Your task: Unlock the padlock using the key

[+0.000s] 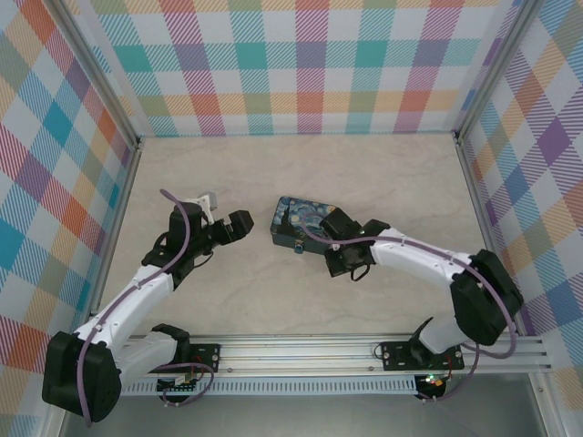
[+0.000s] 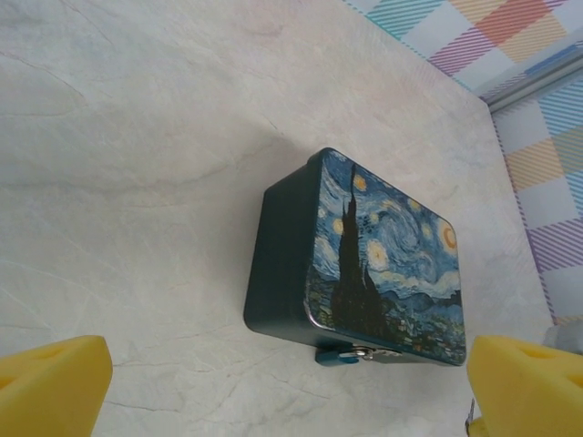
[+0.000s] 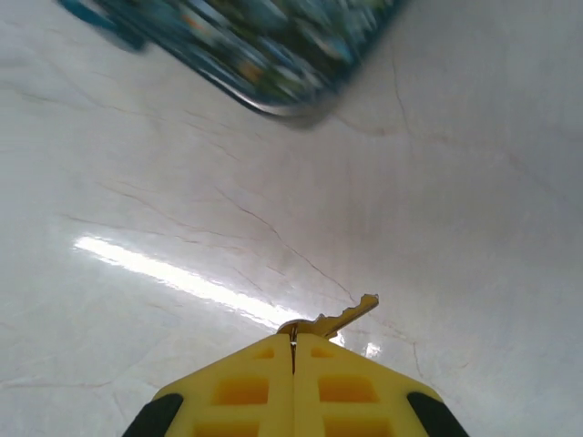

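Observation:
A starry-night tin [image 1: 299,224] lies mid-table, and the small blue padlock [image 1: 298,247] hangs at its near edge. In the left wrist view the padlock [image 2: 342,356] sticks out under the tin [image 2: 364,264], silvery shackle through the hasp. My left gripper [image 1: 239,226] hovers just left of the tin, its yellow fingers [image 2: 50,382] spread wide and empty. My right gripper [image 1: 349,266] sits beside the tin's near right corner. In the right wrist view it [image 3: 293,344] is shut on the key [image 3: 342,319], whose toothed blade pokes out to the right just above the tabletop. The tin [image 3: 255,45] is blurred at the top.
Checkered walls enclose the marble tabletop [image 1: 383,182] on three sides. An aluminium rail [image 1: 301,350] carrying both arm bases runs along the near edge.

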`<action>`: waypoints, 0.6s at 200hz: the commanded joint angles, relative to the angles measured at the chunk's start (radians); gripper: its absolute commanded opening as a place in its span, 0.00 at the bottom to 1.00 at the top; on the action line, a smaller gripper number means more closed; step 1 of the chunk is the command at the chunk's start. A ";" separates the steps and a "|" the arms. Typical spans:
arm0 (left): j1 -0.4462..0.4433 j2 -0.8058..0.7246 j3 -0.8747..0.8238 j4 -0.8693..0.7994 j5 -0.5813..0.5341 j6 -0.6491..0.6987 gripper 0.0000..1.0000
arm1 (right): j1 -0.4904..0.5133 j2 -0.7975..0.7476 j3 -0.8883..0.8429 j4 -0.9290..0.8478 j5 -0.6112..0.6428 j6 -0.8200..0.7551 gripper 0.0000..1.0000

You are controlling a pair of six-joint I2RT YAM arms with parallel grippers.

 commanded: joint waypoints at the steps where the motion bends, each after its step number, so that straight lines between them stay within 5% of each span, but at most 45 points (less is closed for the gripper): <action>1: 0.013 -0.017 0.039 -0.014 0.083 -0.080 1.00 | 0.018 -0.073 0.022 0.043 0.031 -0.195 0.00; 63: 0.013 0.022 0.034 0.176 0.344 -0.261 0.88 | 0.199 -0.212 -0.038 0.399 0.218 -0.727 0.00; 92: 0.012 0.010 0.043 0.221 0.406 -0.276 0.81 | 0.232 -0.227 -0.101 0.631 0.178 -0.964 0.00; 120: 0.000 -0.003 0.042 0.256 0.449 -0.282 0.73 | 0.236 -0.187 -0.070 0.655 0.129 -1.078 0.00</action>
